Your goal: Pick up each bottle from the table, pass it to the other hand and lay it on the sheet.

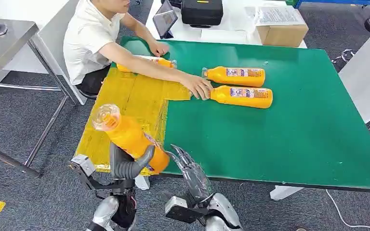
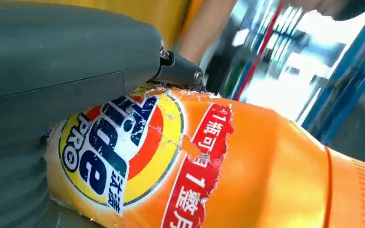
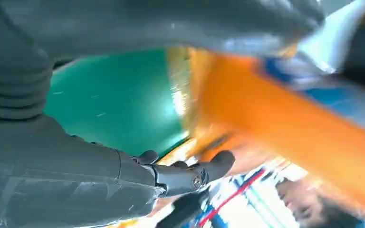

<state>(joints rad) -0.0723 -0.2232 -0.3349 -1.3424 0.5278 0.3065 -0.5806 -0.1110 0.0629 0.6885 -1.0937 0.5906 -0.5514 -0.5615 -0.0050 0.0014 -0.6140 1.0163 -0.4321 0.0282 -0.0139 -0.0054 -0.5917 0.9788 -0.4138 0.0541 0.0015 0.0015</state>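
Gripping an orange detergent bottle (image 1: 130, 137) around its lower body, the left robot hand (image 1: 127, 163) holds it tilted above the near edge of the yellow sheet (image 1: 125, 98), cap end raised and pointing away toward the person. Judging by that pose, the bottle has been handed across and is now poised to be laid down on the sheet. In the left wrist view the label is crinkled and torn under the thumb, so the grasp looks firm.

Just beside it, the right robot hand (image 1: 189, 168) is released, its fingers spread and holding nothing, close to the bottle's base but apart from it.

Farther out on the green bench (image 1: 294, 130), two more orange bottles lie on their sides, one (image 1: 236, 75) behind the other (image 1: 241, 96), parallel and near each other. A seated person in a white shirt (image 1: 84, 43) rests a hand (image 1: 200, 87) at the cap of the nearer one, seemingly setting it ready. Another bottle (image 1: 161, 62) lies at the sheet's far end behind the person's forearm.

Beyond the bench stand a cardboard box (image 1: 282, 33), a black case (image 1: 201, 12) and a tablet (image 1: 165, 20); grey carpet covers the floor.
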